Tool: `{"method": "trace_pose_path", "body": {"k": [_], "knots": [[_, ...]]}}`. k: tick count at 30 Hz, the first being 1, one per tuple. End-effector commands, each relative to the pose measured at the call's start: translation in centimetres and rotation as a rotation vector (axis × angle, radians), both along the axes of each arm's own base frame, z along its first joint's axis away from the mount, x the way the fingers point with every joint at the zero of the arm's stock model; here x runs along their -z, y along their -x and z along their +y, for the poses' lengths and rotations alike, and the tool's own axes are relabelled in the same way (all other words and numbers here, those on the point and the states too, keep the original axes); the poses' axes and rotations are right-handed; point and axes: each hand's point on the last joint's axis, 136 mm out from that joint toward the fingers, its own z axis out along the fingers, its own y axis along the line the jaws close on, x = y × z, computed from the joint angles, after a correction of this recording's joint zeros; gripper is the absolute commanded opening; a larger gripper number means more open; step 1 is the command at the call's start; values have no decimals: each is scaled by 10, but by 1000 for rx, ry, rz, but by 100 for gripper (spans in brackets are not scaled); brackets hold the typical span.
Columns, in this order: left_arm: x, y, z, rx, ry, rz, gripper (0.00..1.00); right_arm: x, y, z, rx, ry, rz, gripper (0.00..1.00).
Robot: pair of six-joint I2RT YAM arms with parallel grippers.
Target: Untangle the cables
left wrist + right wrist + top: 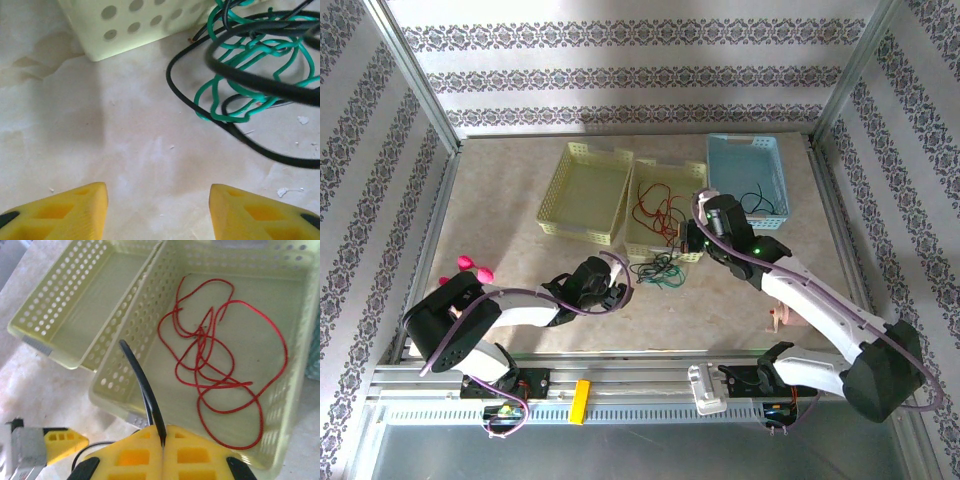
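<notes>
- My right gripper (165, 440) is clenched on the black cable (149, 405). The strand rises from between my shut yellow fingers, in front of the near wall of the middle yellow basket (125, 365).
- The red cable (220, 365) lies loose on the floor of that basket as a squiggly loop, apart from the other two cables.
- My left gripper (157, 210) is released. Its two yellow fingertips are spread wide over the bare table (100, 125) and grasp nothing.
- Just ahead of my left fingers the green cable (235, 95) sits bunched on the table near the basket's corner.
- The black cable loops around the green one and crosses over it — the two are tangled together.
- From above, this green-and-black tangle lies on the table just in front of the middle basket, between my two grippers.
- A second yellow basket (45, 310) stands beside the middle one on its left, rims touching.
- A blue basket (745, 140) stands on its right and holds a thin dark wire (760, 203) — I cannot tell its colour.
</notes>
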Motion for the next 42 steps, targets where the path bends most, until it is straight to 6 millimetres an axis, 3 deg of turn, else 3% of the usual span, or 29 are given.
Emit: {"method": "trace_pose_path", "body": {"k": [1, 3, 9, 11, 16, 21, 26, 32, 34, 40, 42], "knots": [[-5, -2, -6, 10, 40, -5, 49, -3, -4, -5, 36, -23, -16, 1], [-6, 1, -9, 38, 44, 4, 54, 0, -2, 0, 11, -31, 1, 2], [-22, 19, -26, 164, 60, 48, 86, 21, 7, 16, -64, -45, 82, 2], [-30, 23, -25, 180, 62, 32, 92, 26, 8, 20, -79, -41, 100, 2], [-64, 18, -21, 181, 62, -54, 96, 34, 9, 27, -97, -43, 134, 2], [-90, -1, -42, 208, 87, -123, 97, 38, 7, 33, -113, -47, 151, 2], [-71, -8, -74, 283, 86, -42, 90, 33, 3, 35, -104, -60, 148, 2], [-43, -8, -90, 306, 103, 32, 80, 24, 1, 26, -66, -91, 135, 2], [-34, -8, -89, 298, 91, 48, 71, 21, 0, 22, -49, -103, 127, 2], [-18, -3, -77, 269, 67, 69, 30, 13, -3, -1, 37, -122, 96, 1], [-15, -1, -72, 259, 55, 72, 25, 13, -5, -12, 89, -116, 81, 1]]}}
